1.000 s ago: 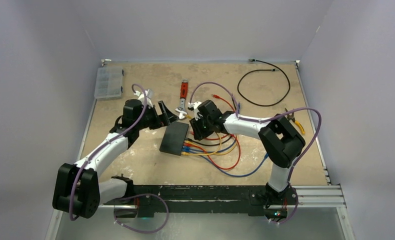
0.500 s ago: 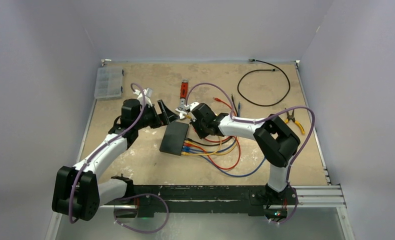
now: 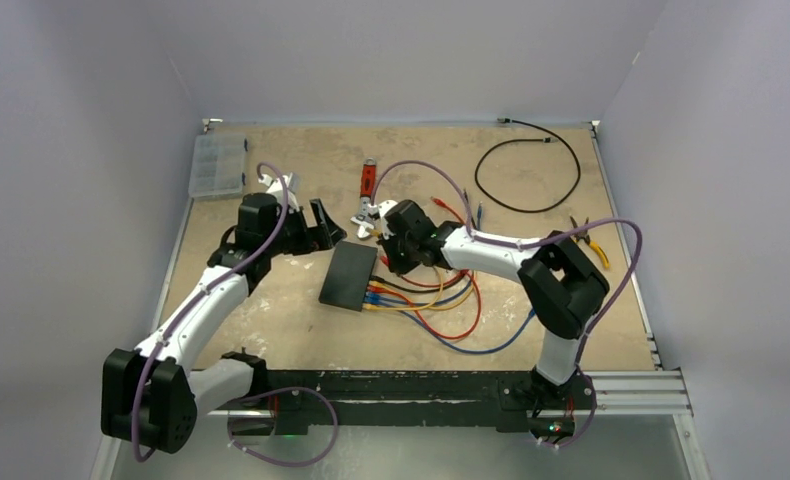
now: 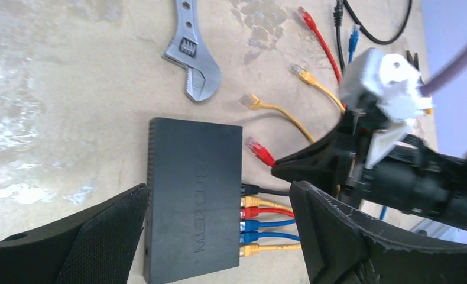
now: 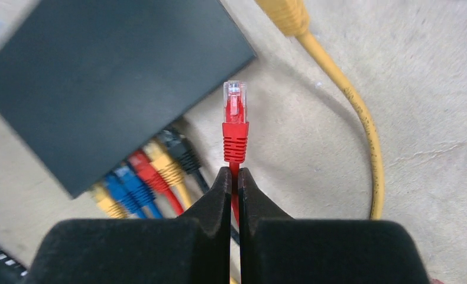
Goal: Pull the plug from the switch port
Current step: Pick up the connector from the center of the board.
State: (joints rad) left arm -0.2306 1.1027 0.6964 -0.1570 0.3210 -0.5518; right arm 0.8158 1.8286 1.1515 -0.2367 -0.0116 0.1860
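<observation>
The switch is a flat black box lying on the table, with several coloured plugs in the ports on its right edge. A red plug is outside the ports, beside the switch's far right corner. My right gripper is shut on the red cable just behind that plug. Off the switch's far left corner hovers my left gripper, open and touching nothing.
A wrench lies just beyond the switch. Loose yellow plugs and coloured cables spread to the right. A clear compartment box sits far left, a black cable loop far right, and pliers by the right edge.
My right gripper has closed on the red cable behind the plug. My left gripper has drawn back a little to the far left of the switch, still open.
</observation>
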